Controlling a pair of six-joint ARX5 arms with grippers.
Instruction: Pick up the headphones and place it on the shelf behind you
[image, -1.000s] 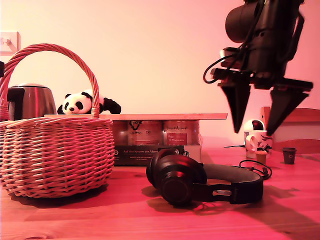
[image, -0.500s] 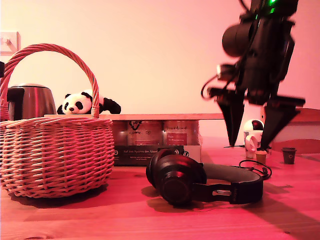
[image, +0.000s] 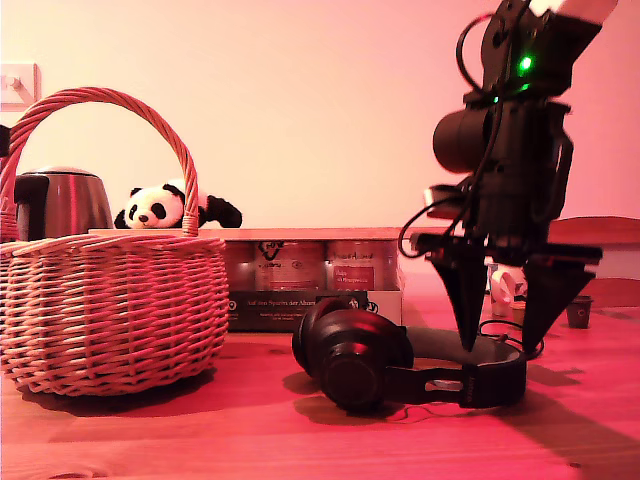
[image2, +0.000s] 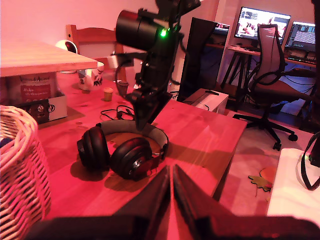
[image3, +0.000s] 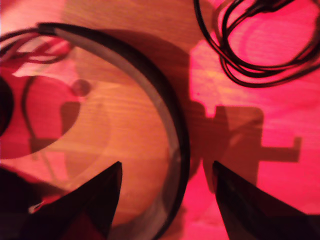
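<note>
The headphones (image: 400, 365) are lying flat on the wooden table (image: 300, 440), earcups toward the exterior view's left and the grey-lined band curving toward that view's right. My second gripper (image: 509, 342) is hanging point-down directly over the band, its two dark fingers spread wide apart; in the exterior view one fingertip is sitting at the band's upper edge and the other is just beyond it, but I cannot tell whether either is touching. The second wrist view is showing the same: the band (image3: 165, 125) is running between the two finger tips (image3: 95, 200), nothing clamped. A coiled black cable (image3: 250, 45) is lying on the table just beside the band, apart from it. My first gripper (image2: 171, 187) is sitting well apart from the headphones (image2: 122, 150), its fingers pressed together with only a thin seam showing between them, holding nothing. The shelf (image: 330, 233), a thin light board, is resting across jars in a dark printed box (image: 310, 295) behind the headphones. A wicker basket (image: 105, 310) is standing at the exterior view's left, with a toy panda (image: 165, 207) and a metal kettle (image: 60, 200) showing behind it.
</note>
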